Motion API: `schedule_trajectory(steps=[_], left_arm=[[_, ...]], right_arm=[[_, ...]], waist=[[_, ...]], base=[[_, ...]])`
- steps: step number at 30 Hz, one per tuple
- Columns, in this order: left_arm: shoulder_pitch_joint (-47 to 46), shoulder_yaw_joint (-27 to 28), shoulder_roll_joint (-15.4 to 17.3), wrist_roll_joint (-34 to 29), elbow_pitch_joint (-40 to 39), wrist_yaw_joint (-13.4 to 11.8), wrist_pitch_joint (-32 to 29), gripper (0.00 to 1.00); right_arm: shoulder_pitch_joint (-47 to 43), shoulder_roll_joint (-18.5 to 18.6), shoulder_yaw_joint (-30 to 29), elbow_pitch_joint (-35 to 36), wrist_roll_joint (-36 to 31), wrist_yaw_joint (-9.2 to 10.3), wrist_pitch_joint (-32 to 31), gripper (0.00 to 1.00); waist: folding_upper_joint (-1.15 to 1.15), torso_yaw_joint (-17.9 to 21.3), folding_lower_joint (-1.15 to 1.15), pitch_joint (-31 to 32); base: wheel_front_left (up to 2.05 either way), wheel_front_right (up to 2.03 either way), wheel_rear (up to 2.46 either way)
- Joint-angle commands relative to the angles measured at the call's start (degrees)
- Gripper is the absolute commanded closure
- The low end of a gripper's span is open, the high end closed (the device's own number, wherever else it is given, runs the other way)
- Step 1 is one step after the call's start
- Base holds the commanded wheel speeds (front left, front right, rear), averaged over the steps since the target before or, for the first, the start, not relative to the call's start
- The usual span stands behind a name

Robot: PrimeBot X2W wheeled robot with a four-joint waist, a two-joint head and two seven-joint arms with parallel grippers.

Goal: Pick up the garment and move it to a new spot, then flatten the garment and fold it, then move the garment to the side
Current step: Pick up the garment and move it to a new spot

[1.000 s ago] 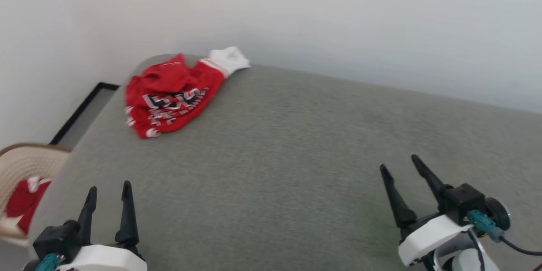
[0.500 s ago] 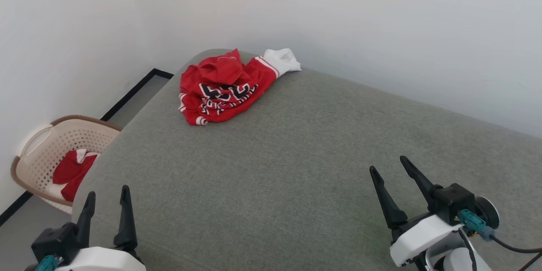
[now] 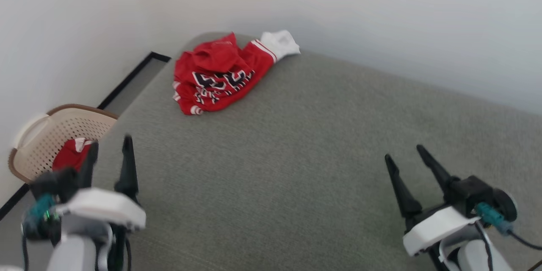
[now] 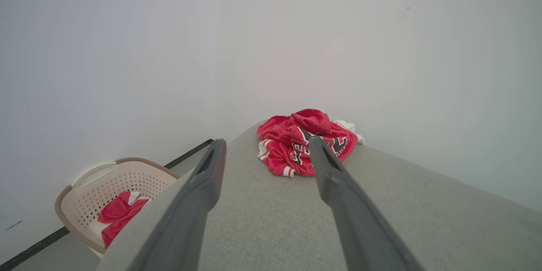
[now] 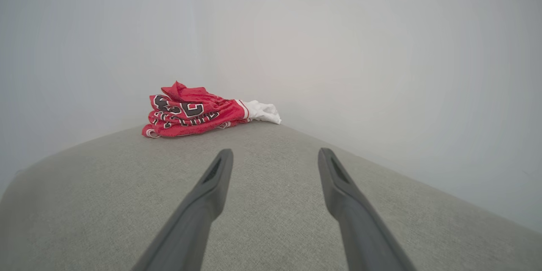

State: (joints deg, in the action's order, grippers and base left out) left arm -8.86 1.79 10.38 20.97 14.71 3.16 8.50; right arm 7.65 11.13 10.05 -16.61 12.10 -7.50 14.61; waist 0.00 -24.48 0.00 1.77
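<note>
The garment [image 3: 218, 74] is lying crumpled, red, one white sleeve protruding; creases are crossing its black lettering. Left gripper [image 3: 110, 143] and right gripper [image 3: 403, 152] are gaping wide, empty.

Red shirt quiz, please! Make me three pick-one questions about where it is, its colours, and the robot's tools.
1. Where is the lettered red shirt? A on the floor; B far corner of the grey surface; C in a tool
2. Its sticking-out sleeve is: A white; B blue; C green
3. The left tool and right tool are: A shut; B holding cloth; C open, empty

Answers: B, it lies bunched there; A, the sleeve end is white; C, both tools' fingers stand apart, nothing between.
</note>
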Motion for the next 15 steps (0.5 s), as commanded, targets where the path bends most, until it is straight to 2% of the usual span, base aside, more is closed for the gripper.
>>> schedule_trajectory(steps=[1, 7, 15], left_arm=[[-2.7, -0.3, 0.6, 0.2, 1.2, 0.6, 0.0, 0.00], [-11.5, -0.4, 2.1, 1.1, 6.5, 1.7, 0.7, 0.00], [-28.5, -0.3, 4.9, 2.6, 17.3, 2.9, 0.8, 0.00]], right_arm=[[1.1, 0.5, -0.2, 0.8, -0.2, 0.02, -0.2, 0.00], [3.3, 1.9, -0.4, 3.1, -0.5, 0.02, -1.1, 0.00], [7.7, 4.8, -2.1, 8.2, -0.6, 0.02, -2.6, 0.00]], waist=[[0.00, 1.7, 0.00, -2.3], [0.00, 4.9, 0.00, -7.7], [0.00, 10.4, 0.00, -19.0]], base=[[0.00, 0.00, 0.00], [0.00, 0.00, 0.00], [0.00, 0.00, 0.00]])
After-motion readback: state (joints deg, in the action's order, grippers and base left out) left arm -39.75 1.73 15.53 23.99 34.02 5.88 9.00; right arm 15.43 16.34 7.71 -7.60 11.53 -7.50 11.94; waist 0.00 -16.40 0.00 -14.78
